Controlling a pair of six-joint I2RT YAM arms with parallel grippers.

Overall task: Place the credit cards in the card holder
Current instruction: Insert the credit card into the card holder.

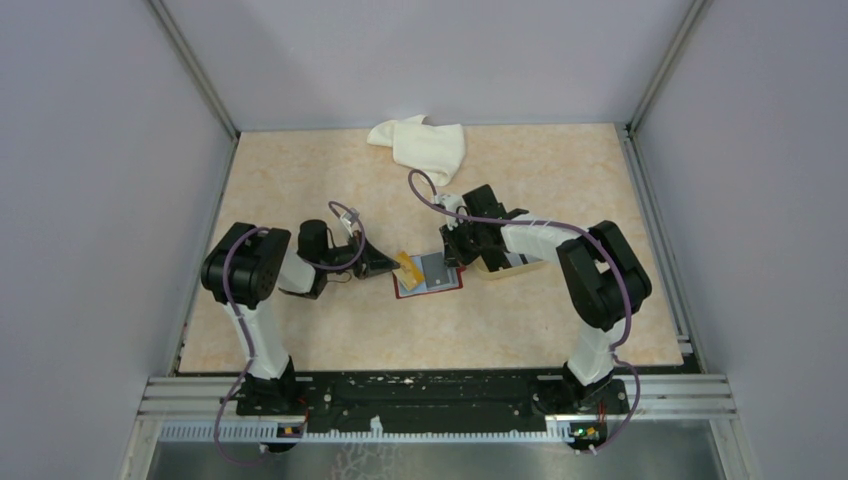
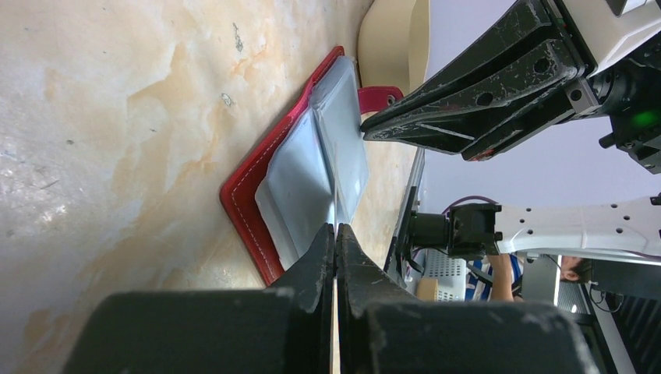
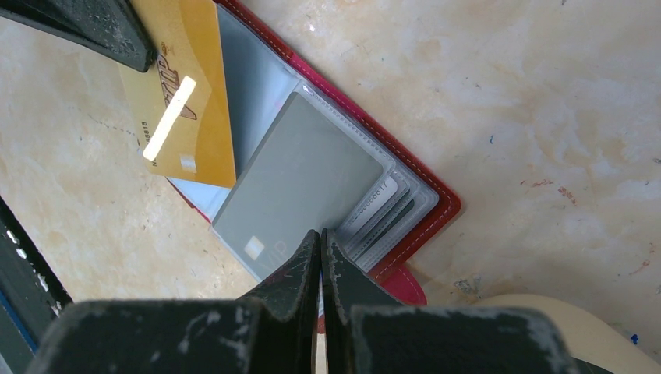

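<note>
The dark red card holder lies open mid-table, its clear sleeves up. My left gripper is shut on a gold credit card, seen edge-on in its own view and held tilted over the holder's left half. My right gripper is shut on the right edge of a clear sleeve with a grey card inside, lifting that page a little. Further cards sit in pockets under it. The snap tab sticks out near the right fingers.
A beige tray sits just right of the holder, under the right wrist. A white cloth lies crumpled at the table's far edge. Grey walls close off the left, right and back.
</note>
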